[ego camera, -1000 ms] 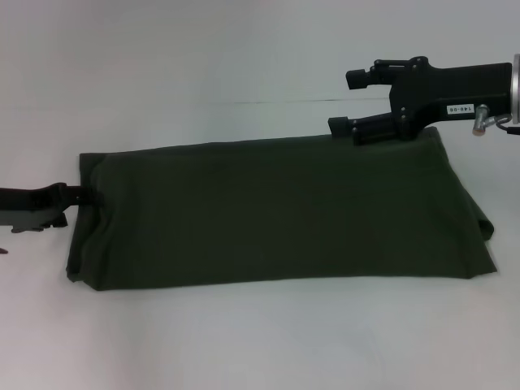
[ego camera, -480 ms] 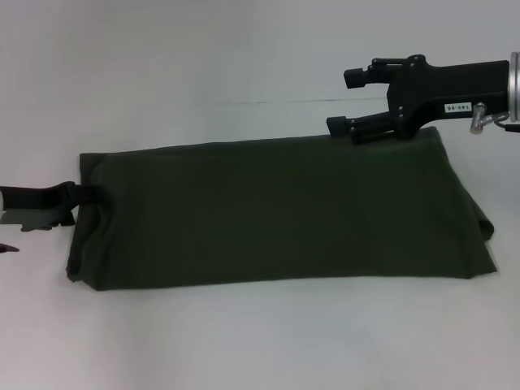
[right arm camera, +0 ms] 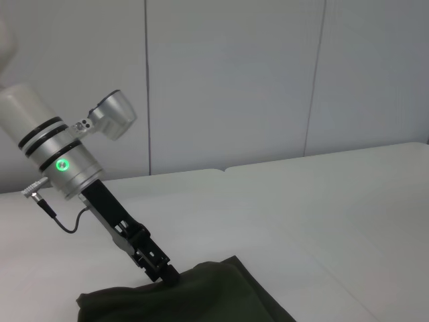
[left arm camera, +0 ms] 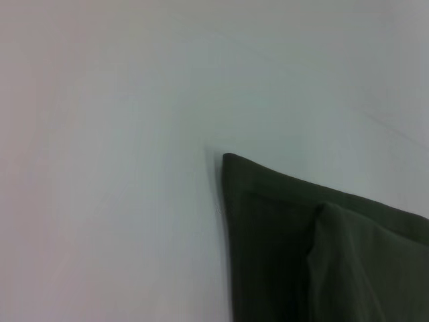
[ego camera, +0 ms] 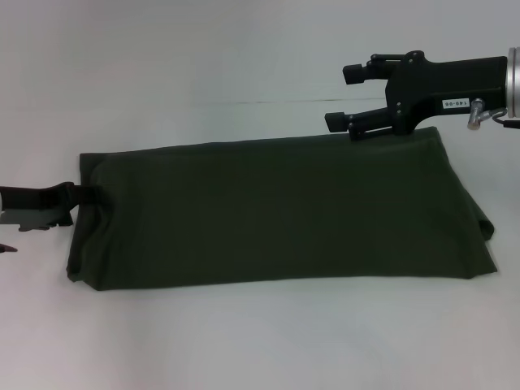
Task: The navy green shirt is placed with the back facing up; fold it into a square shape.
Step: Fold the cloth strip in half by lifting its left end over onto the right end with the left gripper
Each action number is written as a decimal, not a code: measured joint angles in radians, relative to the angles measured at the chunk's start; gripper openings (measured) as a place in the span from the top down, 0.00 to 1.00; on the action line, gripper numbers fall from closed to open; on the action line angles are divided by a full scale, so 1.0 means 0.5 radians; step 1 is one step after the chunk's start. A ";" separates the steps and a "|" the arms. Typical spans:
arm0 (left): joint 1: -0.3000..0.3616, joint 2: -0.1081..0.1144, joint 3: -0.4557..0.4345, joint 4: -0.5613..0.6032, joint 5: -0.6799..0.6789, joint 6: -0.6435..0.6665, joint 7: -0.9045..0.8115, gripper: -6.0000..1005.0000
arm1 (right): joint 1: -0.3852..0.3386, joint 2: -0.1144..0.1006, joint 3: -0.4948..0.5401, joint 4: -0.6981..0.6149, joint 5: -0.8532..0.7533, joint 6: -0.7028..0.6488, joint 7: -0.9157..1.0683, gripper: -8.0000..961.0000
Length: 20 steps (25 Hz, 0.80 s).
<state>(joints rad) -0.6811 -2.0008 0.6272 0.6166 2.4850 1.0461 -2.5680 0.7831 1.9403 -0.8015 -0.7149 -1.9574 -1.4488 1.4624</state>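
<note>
Right gripper (ego camera: 341, 97) hangs spread apart at two o'clock over the dark olive green shirt (ego camera: 276, 213), a soft, limp band across the counter (ego camera: 244, 341), best pinched at corners, while left gripper (ego camera: 77, 195) at nine o'clock looks clamped on its edge.

The shirt (ego camera: 276, 211) is a plain dark olive green, no print on it, and reads the same in the left wrist view (left arm camera: 322, 248) and the right wrist view (right arm camera: 194, 295). The table (ego camera: 244, 341) under it is plain white, and the wall (right arm camera: 234, 80) behind is pale grey-white. Both grippers are black: the right (ego camera: 345, 97) carries a small white label, the left (ego camera: 89, 193) hangs off a silver-white arm (right arm camera: 53, 147) ringed with black bands and a glowing green light.
</note>
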 joint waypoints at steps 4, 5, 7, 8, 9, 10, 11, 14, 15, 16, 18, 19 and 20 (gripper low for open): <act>0.000 0.001 0.000 0.000 0.003 0.004 0.000 0.14 | 0.004 0.002 -0.001 0.000 0.000 0.001 0.001 0.05; 0.000 0.001 0.000 -0.001 0.003 0.010 0.000 0.14 | 0.005 0.002 -0.002 0.000 0.000 0.002 0.001 0.05; -0.002 0.001 0.000 -0.008 0.003 0.017 0.000 0.14 | 0.005 0.003 -0.002 0.000 0.000 0.004 0.001 0.05; -0.005 0.000 0.000 -0.017 0.003 0.022 0.000 0.14 | 0.005 0.003 -0.001 0.000 0.000 0.004 0.000 0.05; -0.009 0.001 0.001 -0.025 0.003 0.026 0.001 0.14 | 0.005 0.003 -0.002 0.000 0.000 0.004 -0.001 0.05; -0.018 0.003 0.001 -0.038 0.003 0.031 0.001 0.14 | 0.005 0.003 -0.002 0.000 0.000 0.005 -0.003 0.05; -0.023 0.004 0.001 -0.046 0.003 0.039 0.001 0.14 | 0.005 0.003 -0.002 0.000 0.000 0.005 -0.005 0.05; -0.037 0.008 0.000 -0.052 -0.008 0.075 0.002 0.14 | 0.006 0.003 -0.002 0.000 0.000 0.006 -0.008 0.05; -0.042 0.009 -0.002 -0.052 -0.012 0.093 0.002 0.14 | 0.007 0.003 -0.001 0.000 0.000 0.006 -0.009 0.05; -0.047 0.010 -0.004 -0.052 -0.013 0.109 0.002 0.14 | 0.008 0.003 -0.001 0.000 0.000 0.007 -0.010 0.05; -0.058 0.012 -0.006 -0.052 -0.014 0.127 0.002 0.14 | 0.010 0.003 -0.001 0.000 0.000 0.008 -0.012 0.05; -0.061 0.013 -0.005 -0.052 -0.014 0.132 0.002 0.14 | 0.011 0.003 -0.001 0.000 0.000 0.008 -0.012 0.05; -0.063 0.014 -0.002 -0.052 -0.014 0.134 0.003 0.14 | 0.011 0.003 -0.001 0.000 0.000 0.008 -0.012 0.05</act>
<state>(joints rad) -0.7128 -1.9940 0.6260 0.5905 2.4779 1.1131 -2.5667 0.7885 1.9419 -0.8022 -0.7148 -1.9573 -1.4446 1.4565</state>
